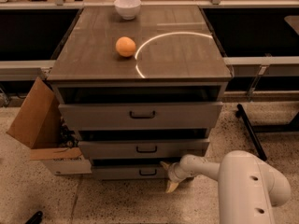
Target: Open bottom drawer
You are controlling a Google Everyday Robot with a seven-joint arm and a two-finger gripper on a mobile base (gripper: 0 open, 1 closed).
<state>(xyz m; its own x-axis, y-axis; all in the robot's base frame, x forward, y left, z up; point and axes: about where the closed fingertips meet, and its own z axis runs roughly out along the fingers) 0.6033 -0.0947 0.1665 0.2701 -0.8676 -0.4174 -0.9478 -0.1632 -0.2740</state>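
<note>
The bottom drawer (131, 172) is the lowest and slimmest of three grey drawers in the cabinet, with a small dark bail handle (148, 172). Its front sits slightly back from the middle drawer (145, 149) above it. My gripper (168, 175) is at the drawer's right end, just right of the handle, low near the floor. Its two pale fingers (171, 186) are spread, one up and one down. The white arm (243, 181) reaches in from the lower right.
The top drawer (140, 115) is the widest. An orange (125, 46) and a white bowl (127, 7) sit on the cabinet top (177, 55). An open cardboard box (39, 125) leans at the cabinet's left. A dark pole (251, 130) lies on the floor to the right.
</note>
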